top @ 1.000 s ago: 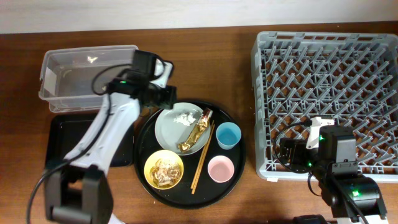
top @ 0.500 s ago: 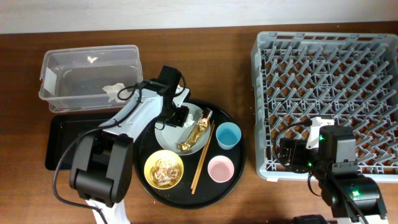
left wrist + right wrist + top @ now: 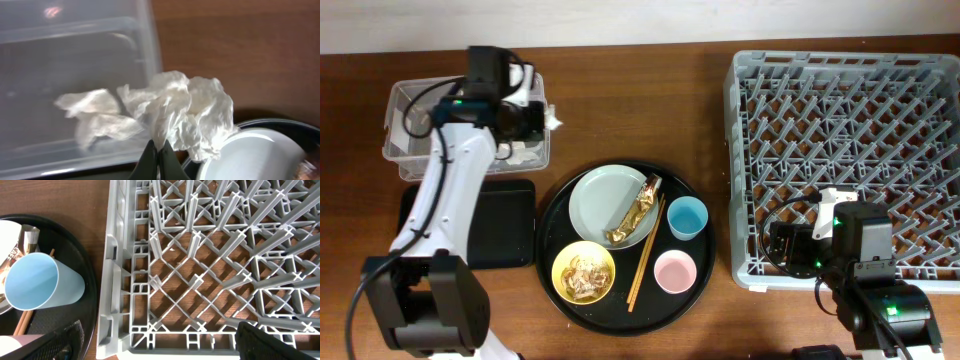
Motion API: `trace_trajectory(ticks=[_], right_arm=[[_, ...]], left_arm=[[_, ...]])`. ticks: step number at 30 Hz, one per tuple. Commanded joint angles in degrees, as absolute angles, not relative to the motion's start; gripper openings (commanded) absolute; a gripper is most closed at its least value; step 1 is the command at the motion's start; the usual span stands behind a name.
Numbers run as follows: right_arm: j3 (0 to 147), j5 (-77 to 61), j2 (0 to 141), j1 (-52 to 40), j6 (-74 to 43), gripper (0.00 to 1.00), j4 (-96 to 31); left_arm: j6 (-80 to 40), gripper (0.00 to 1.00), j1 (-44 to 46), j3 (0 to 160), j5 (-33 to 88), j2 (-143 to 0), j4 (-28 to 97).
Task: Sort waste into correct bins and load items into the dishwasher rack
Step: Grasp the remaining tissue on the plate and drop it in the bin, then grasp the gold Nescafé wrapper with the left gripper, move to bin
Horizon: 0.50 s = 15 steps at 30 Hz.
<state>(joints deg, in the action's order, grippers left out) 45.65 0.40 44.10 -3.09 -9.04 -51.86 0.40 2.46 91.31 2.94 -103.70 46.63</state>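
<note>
Overhead, my left gripper point(image 3: 542, 119) is at the right end of the clear tub point(image 3: 420, 100), with my arm lying across the tub. In the left wrist view my fingers point(image 3: 149, 159) are pinched tight on the bottom edge of a crumpled white tissue point(image 3: 187, 112), which hangs by the tub's right wall. A second tissue point(image 3: 95, 117) lies inside the tub. In front of the tub sits the shallow black tray point(image 3: 505, 225).

On the round black tray point(image 3: 550, 240) the plate point(image 3: 600, 200) carries the gold wrapper point(image 3: 635, 212). The chopsticks point(image 3: 645, 255) lie beside the plate. The blue cup point(image 3: 687, 217) and the pink cup point(image 3: 674, 271) stand to their right. The yellow bowl point(image 3: 584, 272) holds a crumpled gold-brown wrapper.

My right gripper point(image 3: 159, 330) hovers over the near left corner of the grey rack point(image 3: 200, 255). Its fingers are spread wide and hold nothing. The blue cup shows at the left of that view.
</note>
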Motion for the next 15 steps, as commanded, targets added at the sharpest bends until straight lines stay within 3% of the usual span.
trace_trajectory(ticks=[1, 3, 4, 9, 11, 13, 14, 15], right_arm=[[47.2, 0.3, 44.1, -3.3, -9.5, 0.98, -51.7], [47.2, 0.3, 44.1, -3.3, -9.5, 0.98, -51.7], [47.2, 0.3, 44.1, -3.3, -9.5, 0.98, -51.7], [47.2, 0.3, 44.1, -3.3, -9.5, 0.98, -51.7], [47.2, 0.3, 44.1, -3.3, -9.5, 0.98, -51.7], [47.2, 0.3, 44.1, -3.3, -9.5, 0.98, -51.7], [47.2, 0.3, 44.1, -3.3, -9.5, 0.98, -51.7], [47.2, 0.3, 44.1, -3.3, -9.5, 0.98, -51.7]], left_arm=[[0.7, 0.34, -1.0, 91.7, 2.1, -103.5, 44.6], [0.7, 0.43, -1.9, 91.7, 2.1, -103.5, 43.9], [0.7, 0.53, -2.2, 91.7, 2.1, -103.5, 44.0], [0.7, 0.55, -1.7, 91.7, 5.3, -102.7, 48.3], [0.6, 0.66, -0.1, 91.7, 8.0, -101.6, 51.3], [0.6, 0.83, 2.3, 91.7, 8.2, -100.5, 53.8], [0.4, 0.99, 3.8, 91.7, 8.2, -100.1, 55.2], [-0.6, 0.99, 5.3, 91.7, 8.8, -100.1, 56.5]])
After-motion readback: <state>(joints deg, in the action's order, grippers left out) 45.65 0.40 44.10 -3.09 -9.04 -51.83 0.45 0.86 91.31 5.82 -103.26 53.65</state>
